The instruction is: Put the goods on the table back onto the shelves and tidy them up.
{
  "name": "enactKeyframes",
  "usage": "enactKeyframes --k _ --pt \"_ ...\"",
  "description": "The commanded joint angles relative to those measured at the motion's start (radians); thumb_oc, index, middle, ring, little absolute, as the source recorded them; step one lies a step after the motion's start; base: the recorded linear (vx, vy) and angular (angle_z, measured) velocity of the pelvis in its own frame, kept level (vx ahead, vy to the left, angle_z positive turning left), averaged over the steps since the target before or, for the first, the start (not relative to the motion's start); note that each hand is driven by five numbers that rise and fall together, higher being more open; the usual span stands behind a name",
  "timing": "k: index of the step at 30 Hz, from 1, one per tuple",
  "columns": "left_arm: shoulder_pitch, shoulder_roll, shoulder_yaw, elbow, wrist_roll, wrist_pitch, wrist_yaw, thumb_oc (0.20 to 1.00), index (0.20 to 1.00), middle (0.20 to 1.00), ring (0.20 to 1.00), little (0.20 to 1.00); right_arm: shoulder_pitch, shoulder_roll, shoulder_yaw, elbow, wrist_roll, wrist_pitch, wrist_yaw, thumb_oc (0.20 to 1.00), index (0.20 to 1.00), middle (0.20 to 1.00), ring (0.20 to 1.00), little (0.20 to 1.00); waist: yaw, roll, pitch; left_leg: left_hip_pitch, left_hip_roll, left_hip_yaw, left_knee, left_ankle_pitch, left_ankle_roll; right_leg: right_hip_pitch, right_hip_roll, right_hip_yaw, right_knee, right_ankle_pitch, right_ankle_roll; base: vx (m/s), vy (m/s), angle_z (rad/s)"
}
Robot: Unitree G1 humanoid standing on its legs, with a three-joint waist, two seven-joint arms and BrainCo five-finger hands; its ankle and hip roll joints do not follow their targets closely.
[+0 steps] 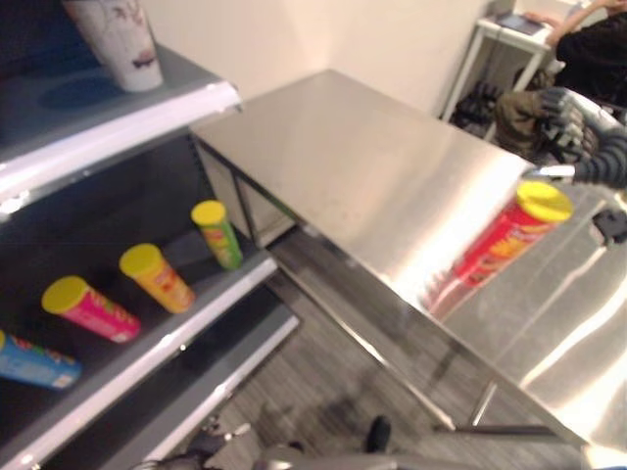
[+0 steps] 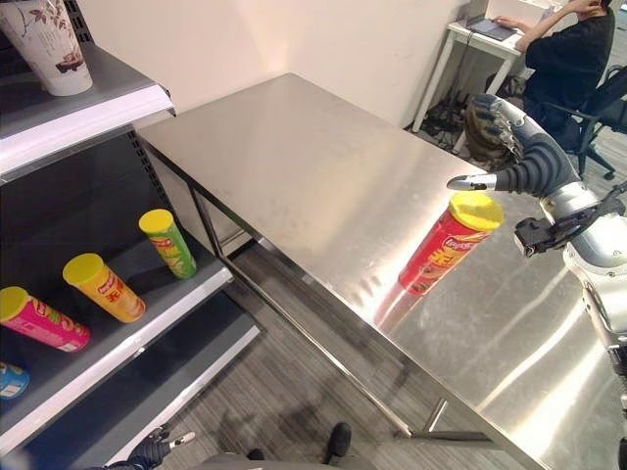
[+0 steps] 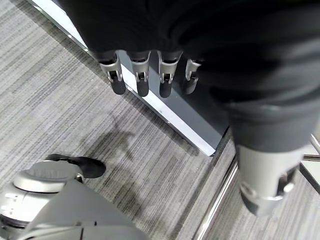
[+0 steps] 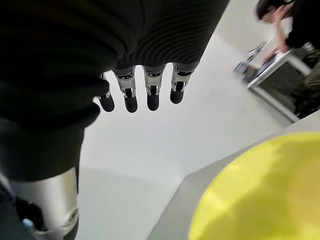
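A red chip can [image 2: 446,255] with a yellow lid [image 4: 260,195] stands upright near the right end of the steel table [image 2: 294,166]. My right hand [image 2: 507,147] hovers just above and behind the lid, open, fingers [image 4: 131,95] straight, thumb reaching over the lid's edge, holding nothing. On the dark lower shelf [image 2: 147,323] at the left stand a green can [image 2: 168,243], an orange can [image 2: 103,287], a pink can [image 2: 41,320] and a blue can [image 1: 34,360], all with yellow lids. My left hand [image 3: 142,80] hangs low over the carpet beside the shelf's base, open and empty.
A white paper cup [image 2: 49,44] stands on the upper shelf. A strip of grey carpet [image 2: 294,392] runs between the shelves and the table. At the back right a person [image 2: 568,49] sits at a white desk, with bags on the floor beneath it.
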Motion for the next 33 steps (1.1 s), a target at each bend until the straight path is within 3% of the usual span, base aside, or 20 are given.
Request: enactKeyframes --k 1,9,19,29,33 --pt "-0.02 0.044 0.01 0.009 0.03 -0.045 -0.004 1.0 1.0 1.0 1.0 1.0 -0.058 -0.066 0.023 -0.04 0.041 -0.05 0.019 1.0 1.0 1.0 1.0 1.0 0.026 -0.02 -0.03 -0.068 0.055 0.052 -0.019 0.005 -0.083 0.103 -0.087 -0.046 0.004 -0.1 0.137 0.0 0.0 0.0" --pt "-0.013 0.043 0.03 0.018 0.042 -0.055 -0.002 1.0 1.0 1.0 1.0 1.0 0.043 -0.183 -0.054 -0.113 -0.029 -0.046 0.039 1.0 1.0 1.0 1.0 1.0 0.003 -0.025 -0.035 -0.075 0.056 0.055 -0.019 0.005 -0.088 0.097 -0.089 -0.047 0.004 -0.099 0.14 0.0 0.0 0.0" --pt "-0.005 0.048 0.031 0.007 0.051 -0.059 -0.002 1.0 1.0 1.0 1.0 1.0 0.107 -0.274 -0.038 -0.12 -0.134 -0.031 0.063 1.0 1.0 1.0 1.0 1.0 -0.009 -0.037 -0.027 -0.084 0.062 0.07 -0.019 0.006 -0.091 0.08 -0.088 -0.031 0.004 -0.095 0.143 0.0 0.0 -0.01" --pt "-0.011 0.064 0.02 -0.003 0.047 -0.058 0.003 1.0 1.0 1.0 1.0 1.0 0.014 -0.277 0.109 -0.054 -0.221 -0.011 0.055 1.0 1.0 1.0 1.0 1.0 -0.008 -0.039 -0.014 -0.097 0.062 0.072 -0.019 0.01 -0.092 0.071 -0.09 -0.032 0.004 -0.092 0.145 0.0 0.0 0.0" --pt "-0.014 0.064 0.009 0.001 0.042 -0.056 0.009 1.0 1.0 1.0 1.0 1.0 -0.024 -0.224 0.143 -0.027 -0.218 -0.006 0.035 1.0 1.0 1.0 1.0 1.0 -0.001 -0.041 -0.011 -0.096 0.063 0.069 -0.019 0.009 -0.089 0.074 -0.091 -0.036 0.004 -0.093 0.144 0.0 0.0 0.0"
